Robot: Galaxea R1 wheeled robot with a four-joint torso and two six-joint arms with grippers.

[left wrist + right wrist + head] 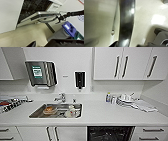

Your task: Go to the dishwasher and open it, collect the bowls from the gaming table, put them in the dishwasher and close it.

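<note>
Head view: dishwasher [110, 133] open under countertop [100, 114].

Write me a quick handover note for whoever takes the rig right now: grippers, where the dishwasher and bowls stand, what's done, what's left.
Grippers: the right arm's gripper is at the bar handle of the dishwasher door; whether it is shut cannot be told. The left gripper's state cannot be told.
Dishwasher: under the counter, right of the sink, its dark inside showing; the door hangs partly lowered.
Done: robot is at the dishwasher, door partly open.
Left: finish opening, fetch the bowls from the gaming table, load them, close the door.
</note>
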